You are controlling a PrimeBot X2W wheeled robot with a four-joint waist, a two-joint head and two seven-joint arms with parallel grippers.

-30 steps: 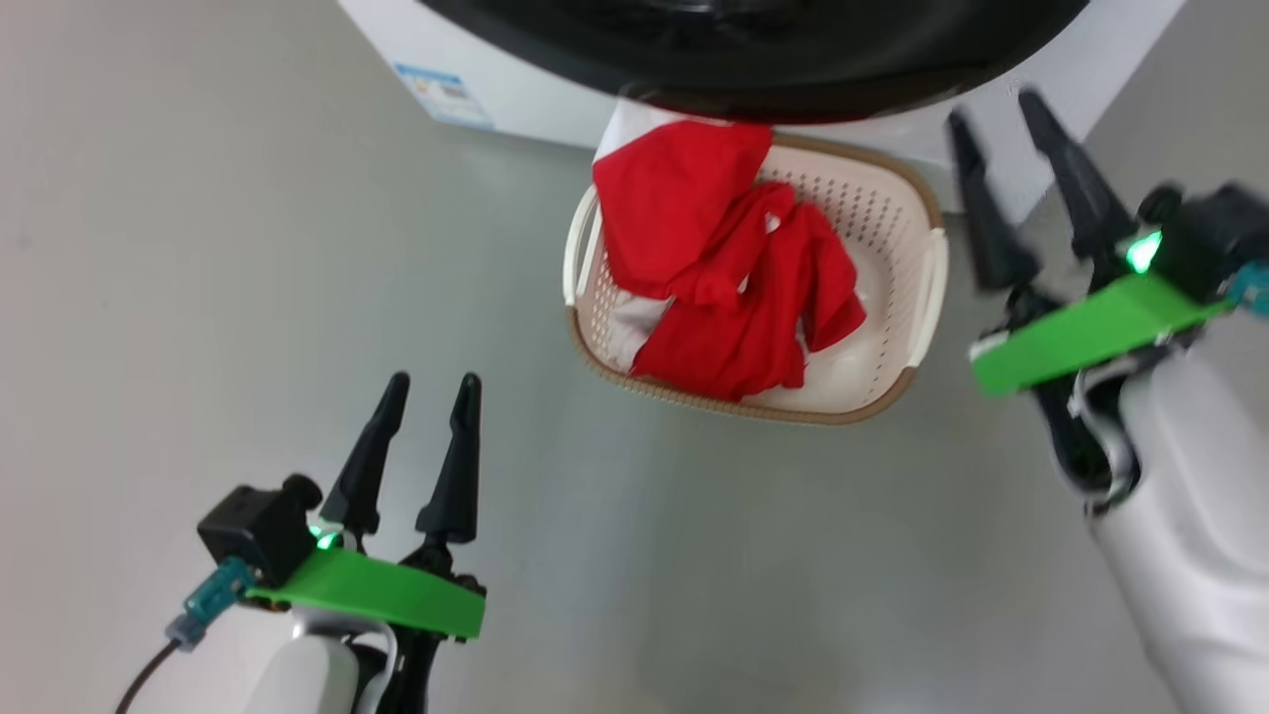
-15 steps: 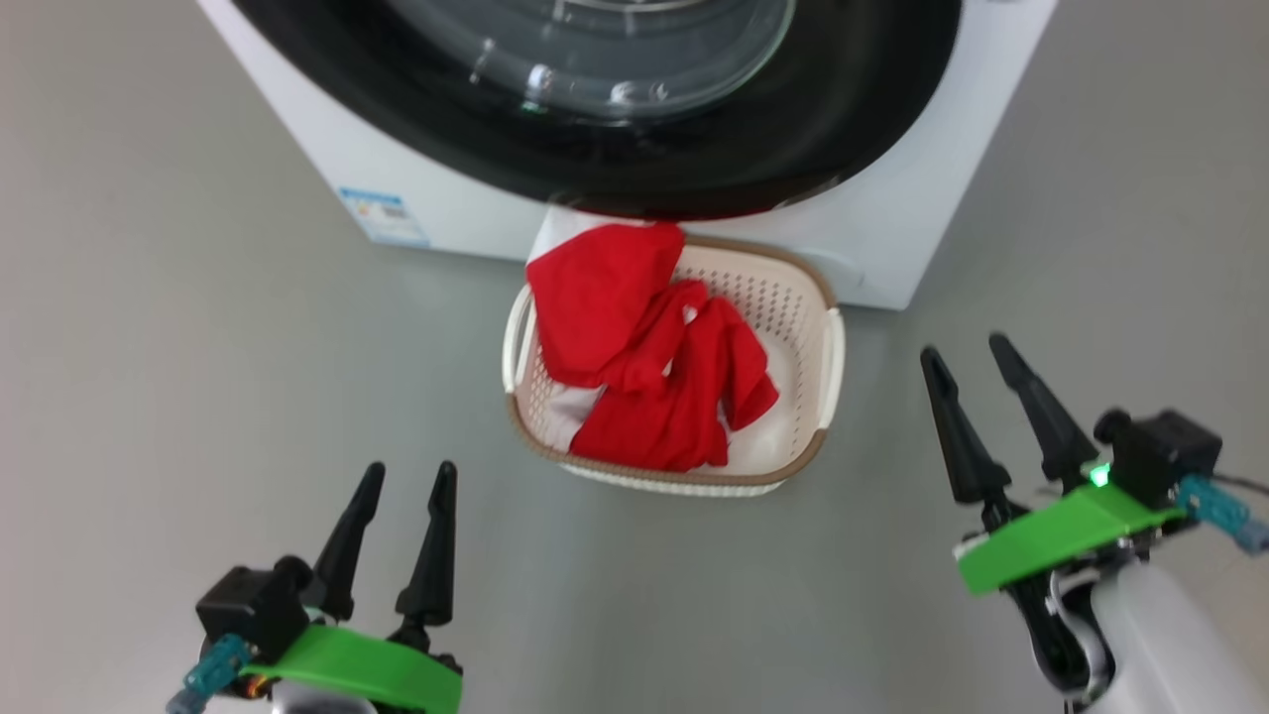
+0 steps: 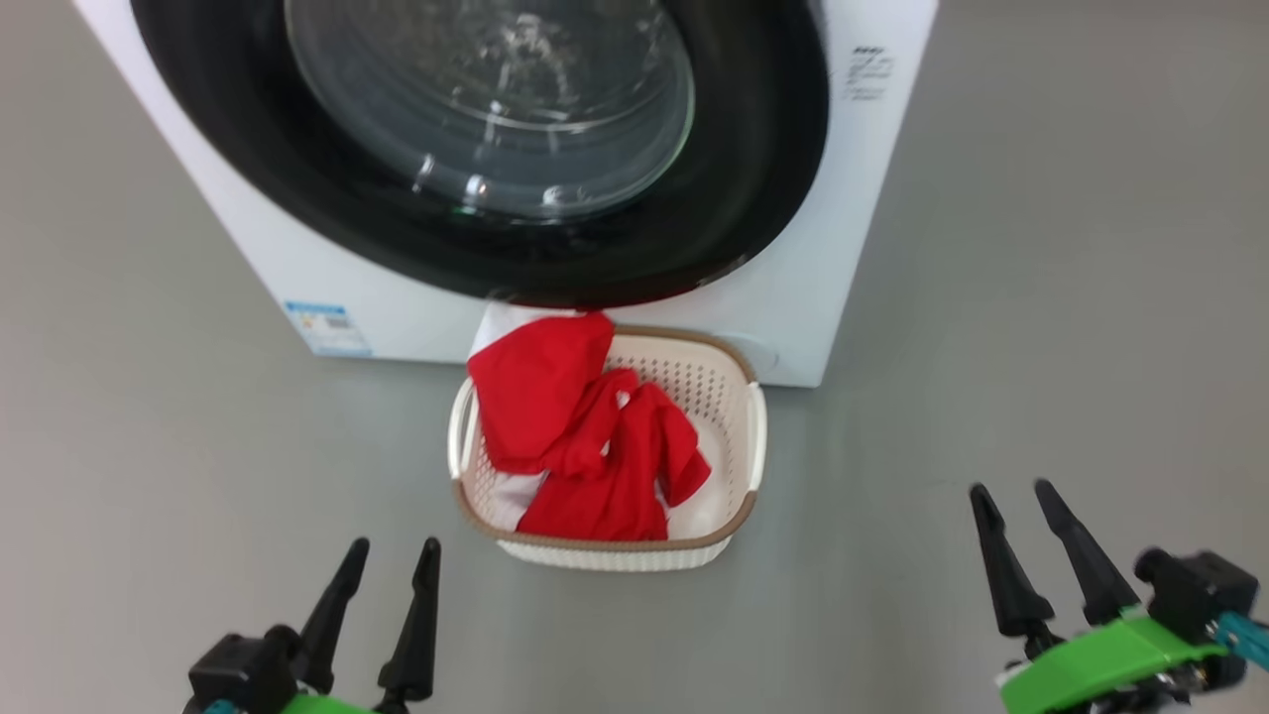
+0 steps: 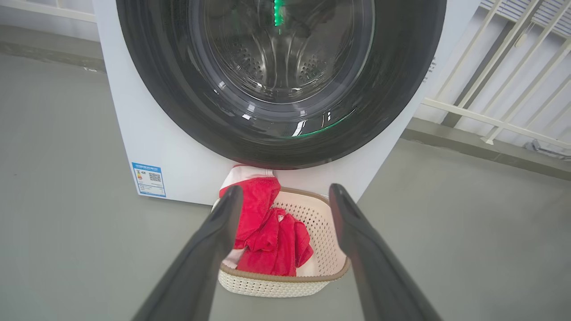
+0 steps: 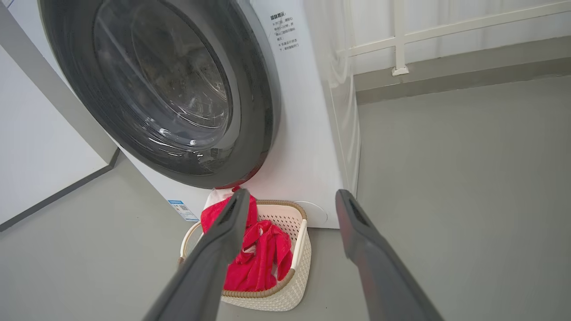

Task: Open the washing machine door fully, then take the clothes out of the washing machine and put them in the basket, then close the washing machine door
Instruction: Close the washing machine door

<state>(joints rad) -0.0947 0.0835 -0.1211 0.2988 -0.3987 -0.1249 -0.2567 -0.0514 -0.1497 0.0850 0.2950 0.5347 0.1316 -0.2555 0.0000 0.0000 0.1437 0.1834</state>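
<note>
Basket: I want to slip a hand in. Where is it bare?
The basket is bare along its right side, between the clothes and the right handle. Its left half is crowded: the clothes heap over the back-left rim, just below the washing machine door.

Red clothes [image 3: 585,446] lie in the basket [image 3: 729,412] beneath the closed door [image 3: 763,149].

The washing machine door [image 3: 486,129] has a shiny black rim and a clear glass window. The washing machine [image 3: 843,228] is smooth and white. The clothes [image 3: 585,446] are soft red cloth. The basket [image 3: 615,553] is cream plastic full of small holes. The floor [image 3: 1041,297] is smooth, dull grey.
</note>
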